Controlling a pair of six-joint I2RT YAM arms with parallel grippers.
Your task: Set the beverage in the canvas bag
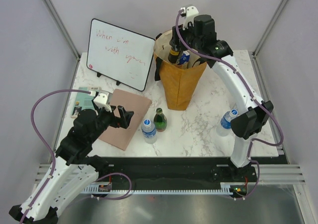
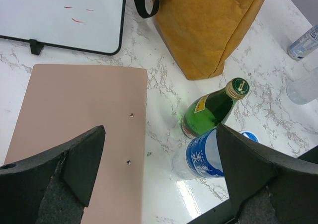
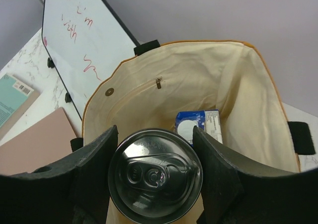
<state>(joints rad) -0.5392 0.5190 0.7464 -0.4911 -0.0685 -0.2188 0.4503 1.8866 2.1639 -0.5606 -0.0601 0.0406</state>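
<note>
The mustard-brown canvas bag (image 1: 181,83) stands upright at the table's back centre, its cream lining (image 3: 213,85) open to the right wrist view. My right gripper (image 3: 155,174) is shut on a dark beverage can (image 3: 155,172), held upright over the bag's mouth; from the top view the can (image 1: 173,52) hangs at the bag's left rim. A blue and white packet (image 3: 201,123) lies inside the bag. My left gripper (image 2: 159,169) is open and empty, high over the table's left part.
A green glass bottle (image 1: 159,119) and a blue-labelled water bottle (image 1: 148,130) stand together front of the bag. Another water bottle (image 1: 227,121) stands right. A pink board (image 1: 128,117), a whiteboard (image 1: 120,52) and a teal book (image 1: 82,103) lie left.
</note>
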